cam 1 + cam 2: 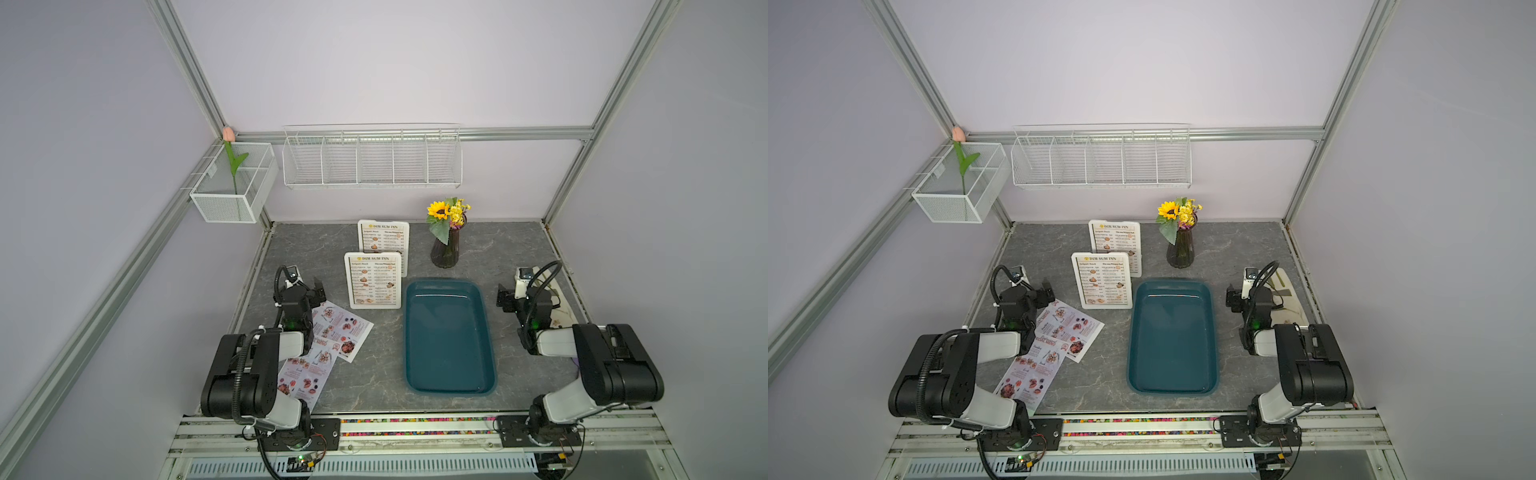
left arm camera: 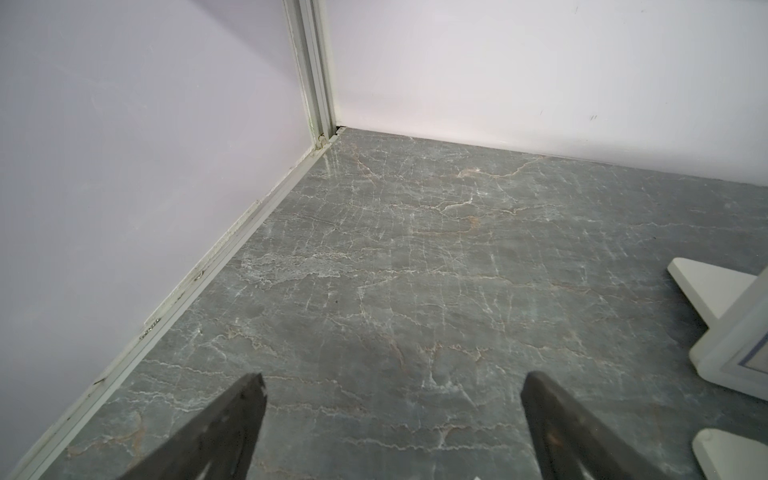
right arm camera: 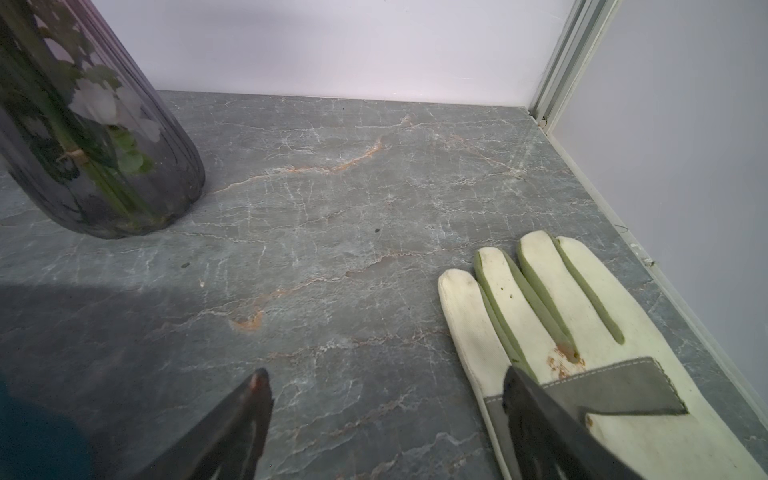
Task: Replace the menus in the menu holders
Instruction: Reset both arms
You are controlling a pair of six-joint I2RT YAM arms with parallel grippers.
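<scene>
Closest under the camera are the folded left arm (image 1: 241, 374) and right arm (image 1: 615, 365), one on each side of the teal tray (image 1: 409, 332), which I use as my landmark. Two menu holders stand upright off the tray's far corner on the left arm's side. The near holder (image 1: 374, 306) is just beside that corner, and the far holder (image 1: 407, 245) stands behind it, partly covered. Both show DIM SUM INN sheets (image 1: 372, 278), so I judge nothing is swapped yet.

The two SPECIAL MENU sheets (image 1: 340, 328) lie flat and overlapping near the tray's long edge, partly under the left arm. I reckon they are the replacements, laid within its reach. The tray holds nothing and is probably meant for the pulled-out sheets.

My left gripper (image 2: 392, 382) hovers over bare tabletop (image 2: 415, 249), jaws spread wide and holding nothing. My right gripper (image 3: 384, 376), across the tray, is equally wide and empty, with a glove (image 3: 561, 311) just beside it. A vase (image 1: 445, 253) of flowers stands beyond the tray's far edge.
</scene>
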